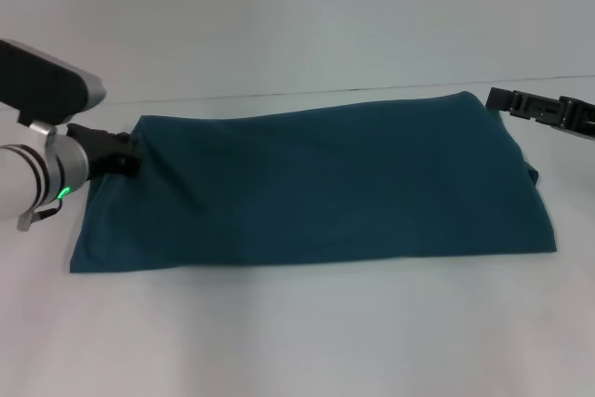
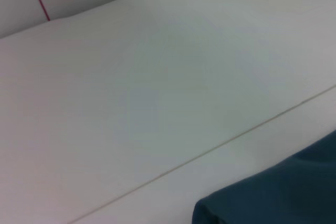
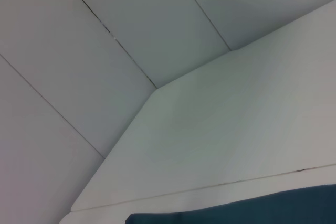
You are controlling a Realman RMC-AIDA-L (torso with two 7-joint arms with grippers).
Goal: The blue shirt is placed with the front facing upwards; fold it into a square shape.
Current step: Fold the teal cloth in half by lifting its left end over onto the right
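The blue shirt [image 1: 316, 188] lies flat on the white table as a long, wide band, plain teal side up, with no lettering showing. My left gripper [image 1: 119, 153] sits at the shirt's left edge near its far corner, touching or overlapping the cloth, and creases run out from that spot. Just off the shirt's far right corner hovers my right gripper [image 1: 509, 99], apart from the cloth. A corner of the shirt [image 2: 283, 192] shows in the left wrist view. The right wrist view catches a strip of the shirt's edge [image 3: 252, 211].
The white table [image 1: 297, 341] stretches around the shirt, with a thin seam line [image 1: 279, 95] running behind it. A pale wall [image 3: 79, 51] stands beyond the table's far edge.
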